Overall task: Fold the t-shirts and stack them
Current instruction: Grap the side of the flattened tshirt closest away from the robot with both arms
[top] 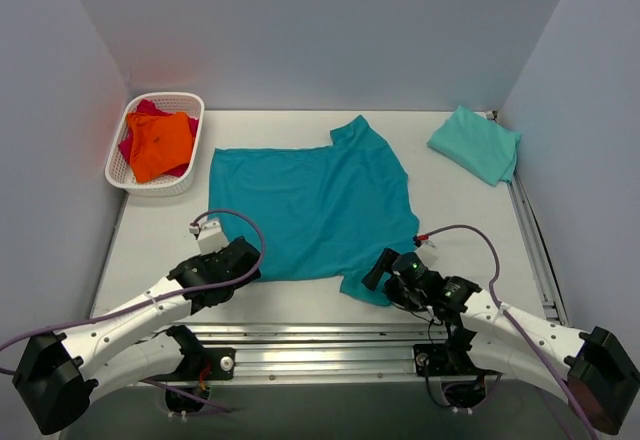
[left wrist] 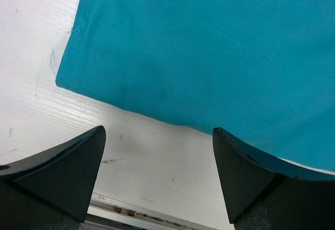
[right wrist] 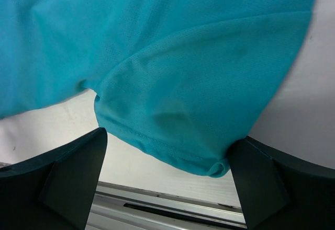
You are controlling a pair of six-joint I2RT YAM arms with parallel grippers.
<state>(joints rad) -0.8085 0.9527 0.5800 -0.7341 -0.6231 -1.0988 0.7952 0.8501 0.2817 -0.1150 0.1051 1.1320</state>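
A deep teal t-shirt (top: 310, 205) lies spread flat mid-table. My left gripper (top: 247, 260) is open and empty just short of its near-left hem corner; in the left wrist view (left wrist: 159, 141) the teal cloth (left wrist: 209, 52) lies beyond the fingertips (left wrist: 73, 162). My right gripper (top: 388, 268) is open at the near sleeve; in the right wrist view (right wrist: 167, 146) the sleeve hem (right wrist: 199, 99) sits between the open fingers, touching the right one. A folded mint-green t-shirt (top: 476, 144) lies at the back right. An orange t-shirt (top: 160, 144) and a magenta-red one (top: 148, 108) lie in the basket.
A white lattice basket (top: 190, 105) stands at the back left by the wall. A metal rail (top: 320, 345) runs along the near edge and another (top: 535, 250) along the right side. Grey walls close off three sides.
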